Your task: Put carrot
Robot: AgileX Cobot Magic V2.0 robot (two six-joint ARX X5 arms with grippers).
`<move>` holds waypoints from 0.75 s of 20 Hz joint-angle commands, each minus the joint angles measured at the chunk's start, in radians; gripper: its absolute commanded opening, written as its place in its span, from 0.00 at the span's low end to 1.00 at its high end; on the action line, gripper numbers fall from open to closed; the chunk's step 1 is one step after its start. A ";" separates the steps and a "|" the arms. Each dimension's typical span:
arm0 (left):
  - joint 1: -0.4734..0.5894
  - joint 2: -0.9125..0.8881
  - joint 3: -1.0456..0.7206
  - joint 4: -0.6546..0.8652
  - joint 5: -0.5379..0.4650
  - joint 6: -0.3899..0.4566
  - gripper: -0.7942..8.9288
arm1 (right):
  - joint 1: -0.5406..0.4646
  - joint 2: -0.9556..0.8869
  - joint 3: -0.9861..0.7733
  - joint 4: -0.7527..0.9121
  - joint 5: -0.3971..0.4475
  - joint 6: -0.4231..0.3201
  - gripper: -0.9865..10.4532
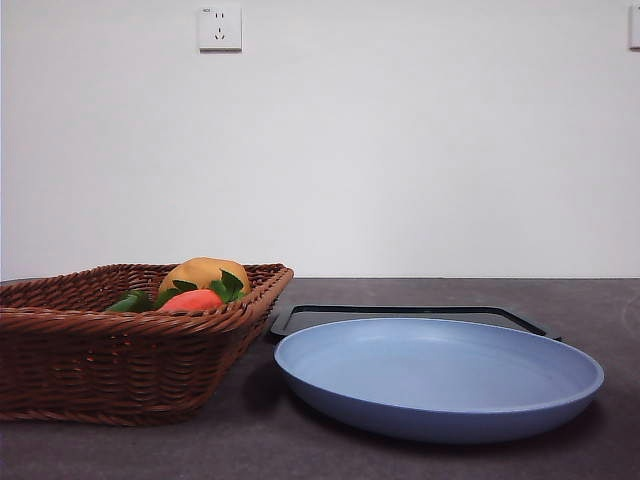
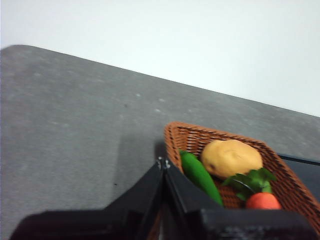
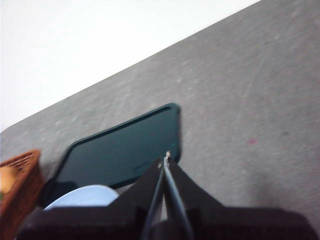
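The red-orange carrot point(image 1: 192, 300) with green leaves lies in the brown wicker basket point(image 1: 110, 350) at the table's left, beside a yellow-brown potato-like lump point(image 1: 205, 273). In the left wrist view the carrot point(image 2: 263, 200) shows only its thick end and leaf tuft, next to the lump point(image 2: 231, 158) and a green vegetable point(image 2: 200, 175). My left gripper point(image 2: 163, 165) is shut and hangs above the basket's point(image 2: 182, 137) near corner, holding nothing. My right gripper point(image 3: 165, 159) is shut short of the dark tray point(image 3: 120, 152). Neither arm shows in the front view.
A light blue plate point(image 1: 440, 375) stands right of the basket at the front. Behind it lies the flat dark tray point(image 1: 410, 317). In the right wrist view the plate's point(image 3: 85, 196) rim and the basket's point(image 3: 22, 172) corner show. Grey tabletop surrounds them.
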 commanded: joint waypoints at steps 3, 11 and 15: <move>0.002 0.022 0.021 -0.003 0.027 -0.041 0.09 | 0.000 0.030 0.039 -0.060 -0.033 0.039 0.09; 0.002 0.274 0.205 -0.084 0.067 -0.031 0.09 | 0.000 0.208 0.205 -0.174 -0.037 0.014 0.09; 0.000 0.440 0.301 -0.076 0.188 -0.009 0.09 | 0.000 0.332 0.307 -0.249 -0.038 -0.052 0.09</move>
